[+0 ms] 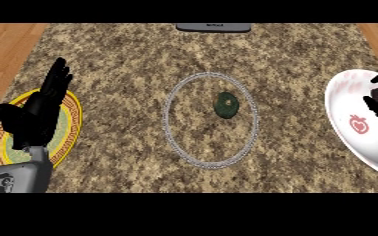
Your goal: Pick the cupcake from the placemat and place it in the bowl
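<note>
The cupcake (227,105), small, dark green and seen from above, sits a little right of the middle of a round placemat (171,130) with a silvery beaded rim. A white bowl (347,102) with a red strawberry mark lies at the right edge, cut off by the view. Only a small black part of my right hand (373,101) shows at that edge, over the bowl. My left hand (37,112) stands open at the far left, fingers up, well apart from the cupcake.
A yellow plate (68,125) with a reddish-orange patterned ring lies under and behind the left hand. A grey flat object (213,27) sits at the counter's far edge. Wooden floor (15,45) shows beyond the granite counter's left side.
</note>
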Tool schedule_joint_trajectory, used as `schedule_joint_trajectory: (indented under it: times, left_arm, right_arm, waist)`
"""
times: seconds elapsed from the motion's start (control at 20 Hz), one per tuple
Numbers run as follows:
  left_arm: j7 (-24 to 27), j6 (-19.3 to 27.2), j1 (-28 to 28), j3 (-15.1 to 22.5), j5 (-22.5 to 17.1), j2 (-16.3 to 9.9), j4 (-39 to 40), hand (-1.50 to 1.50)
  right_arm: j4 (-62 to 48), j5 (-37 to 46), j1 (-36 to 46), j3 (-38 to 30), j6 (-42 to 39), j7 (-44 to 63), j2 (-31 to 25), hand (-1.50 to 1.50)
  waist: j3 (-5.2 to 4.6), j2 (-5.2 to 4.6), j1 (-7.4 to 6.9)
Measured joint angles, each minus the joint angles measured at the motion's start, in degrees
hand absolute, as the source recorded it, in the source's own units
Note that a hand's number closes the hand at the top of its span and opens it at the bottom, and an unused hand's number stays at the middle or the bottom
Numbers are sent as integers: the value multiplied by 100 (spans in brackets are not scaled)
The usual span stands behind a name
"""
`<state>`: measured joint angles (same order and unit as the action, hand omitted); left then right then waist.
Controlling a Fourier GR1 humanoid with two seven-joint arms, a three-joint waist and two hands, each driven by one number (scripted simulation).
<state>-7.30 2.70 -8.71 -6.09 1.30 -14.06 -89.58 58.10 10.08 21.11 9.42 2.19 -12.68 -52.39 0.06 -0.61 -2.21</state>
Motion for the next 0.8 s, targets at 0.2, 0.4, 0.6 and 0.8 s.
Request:
schedule_joint_trajectory:
  times: [0.2,0.4,0.6,0.8]
  left_arm:
    - [-26,-35,-68,-60,-21,-34,63,0]
    - [-1,14,-57,-64,38,-10,75,0]
    - [-24,30,-62,-94,37,-15,86,0]
    - [-16,31,-22,-104,34,-6,57,0]
  right_arm:
    - [-1147,174,504,52,-516,-718,193,-150]
    - [-1842,-183,826,-282,-1063,-1379,376,-150]
    - [-2272,-1121,1052,-1038,-1695,-1594,540,-150]
    - [-2899,-1940,1175,-1773,-2500,-1736,395,-150]
  waist:
    - [5,-4,1]
    - [8,6,44]
    - [13,14,96]
    - [17,9,105]
